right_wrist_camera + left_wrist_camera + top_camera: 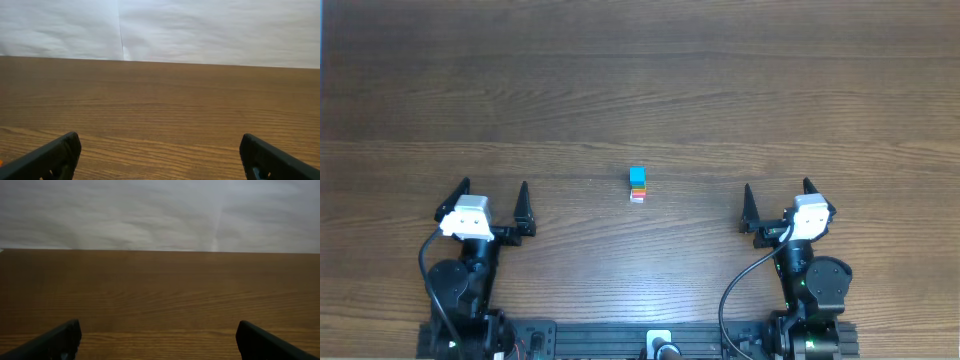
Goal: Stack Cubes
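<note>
Stack of small cubes (637,186) stands mid-table on the brown wood-grain tabletop (640,70): blue cube (637,176) on top, orange cube (637,188) under it, bottom layer reddish and too small to tell. The left gripper (493,187) and right gripper (777,187) sit low near their bases, 1 each side, well apart from the stack. Both have fingers spread wide, holding nothing.

left pincer (494,184) agape, right pincer (777,184) agape, both arms tucked back
</note>
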You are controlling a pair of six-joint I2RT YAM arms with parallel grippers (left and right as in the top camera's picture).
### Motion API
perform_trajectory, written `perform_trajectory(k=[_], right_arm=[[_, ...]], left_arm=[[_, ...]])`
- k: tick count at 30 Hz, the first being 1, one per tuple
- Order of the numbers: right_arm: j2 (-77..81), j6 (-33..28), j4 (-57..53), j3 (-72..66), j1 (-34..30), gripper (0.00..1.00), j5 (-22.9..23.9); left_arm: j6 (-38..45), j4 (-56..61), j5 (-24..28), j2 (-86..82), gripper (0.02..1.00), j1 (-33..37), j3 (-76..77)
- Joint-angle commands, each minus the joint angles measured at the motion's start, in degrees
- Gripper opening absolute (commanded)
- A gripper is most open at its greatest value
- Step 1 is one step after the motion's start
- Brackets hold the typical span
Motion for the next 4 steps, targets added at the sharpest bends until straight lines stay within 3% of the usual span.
perform_trajectory(k=[1,4], right_arm=[[-0.6,-0.2,-0.2,-0.3,-0.4,0.991,0.4],[-0.6,-0.2,-0.3,-0.3,-0.4,0.993,0.4]], left_arm=[[0.8,-0.1,0.6,-0.2,1.000,0.3,-0.3],[0.8,-0.1,0.6,-0.2,1.000,0.3,-0.3]])
